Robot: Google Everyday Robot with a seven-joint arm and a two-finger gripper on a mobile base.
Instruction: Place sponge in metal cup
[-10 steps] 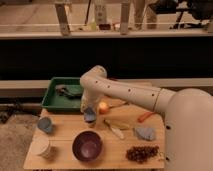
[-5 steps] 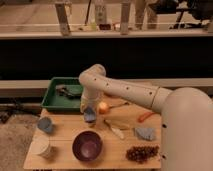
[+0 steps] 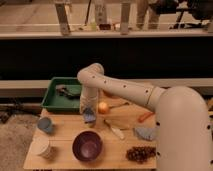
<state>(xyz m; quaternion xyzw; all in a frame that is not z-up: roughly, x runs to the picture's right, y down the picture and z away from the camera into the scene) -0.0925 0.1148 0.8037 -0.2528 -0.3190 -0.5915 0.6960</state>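
Two fingers of the gripper are pressed together on the blue sponge. It sits between them, low at the counter centre, just left of the round fruit.

light: dim, warm, overhead | top: pale floor brightest | middle: black band, no detail | counter: soft short shadows under objects | tool: low over counter's centre, shaded beneath the arm, whose white shell catches the light
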